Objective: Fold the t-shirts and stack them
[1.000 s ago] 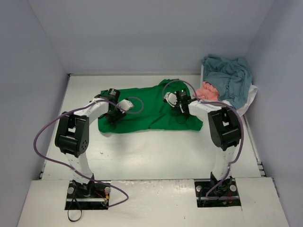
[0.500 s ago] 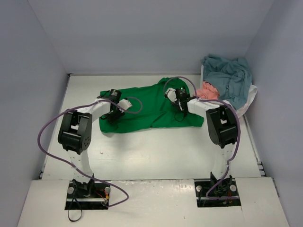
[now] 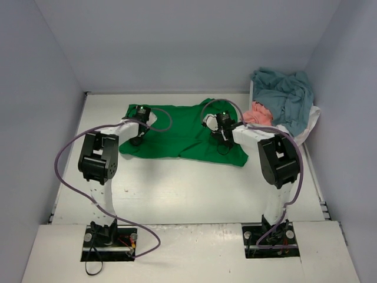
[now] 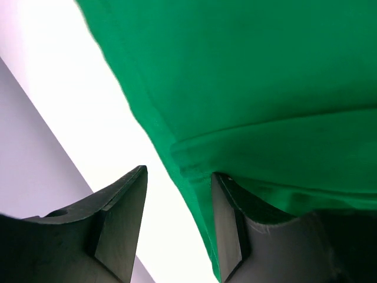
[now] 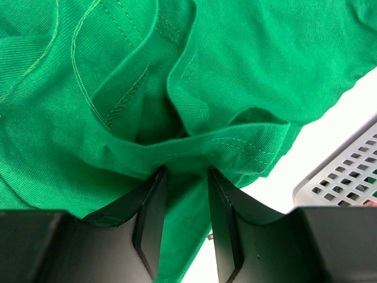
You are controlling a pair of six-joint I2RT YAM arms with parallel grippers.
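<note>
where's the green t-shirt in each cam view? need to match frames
Top external: green t-shirt spread across the centre.
Left wrist: green t-shirt fills the upper right, edge running down to bottom centre.
Right wrist: green t-shirt fills all but the lower-right corner.
Shared landmark: bare white table beside the shirt in every view.

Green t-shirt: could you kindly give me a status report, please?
Left gripper open at green t-shirt edge. Right gripper around a bunched fold, grip unclear. Shirt spread, not folded. Nothing in the way.
</note>
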